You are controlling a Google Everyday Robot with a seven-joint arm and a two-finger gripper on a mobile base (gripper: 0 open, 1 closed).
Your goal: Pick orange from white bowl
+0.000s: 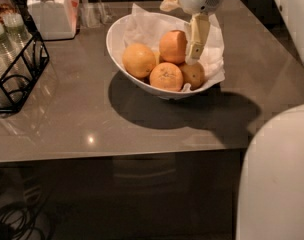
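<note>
We are at the approach for the grasp. The gripper (194, 51) hangs from above into the right half of the white bowl (113, 46). Its lower end is just beside the right flank of the orange (172, 46) and above the small brownish fruit (193, 74). It is spread wide open.

The orange rests in the bowl, not yet lifted. It sits at the back of the pile and rides highest, against the paler fruit (139, 60) on its left and the speckled fruit (166, 76) in front. All the fruits lie on the crumpled paper (212, 59) that lines the bowl. The bowl stands on the bench (142, 129), well apart from the lidded jar (51, 13) and the wire rack (14, 79) at the left.

To do this step well, we judge the gripper should shift a little to the left, so that it is centred over the orange and not alongside it. It should then come down until it spans the widest part and not the crown, since a smooth round fruit is likely to slip out of a high grip. We should keep clear of the small fruit underneath and of the paper, which could catch and be dragged up. We would close gently but firmly and lift straight up, so that the other fruits settle where they are and do not roll toward the low front rim.
</note>
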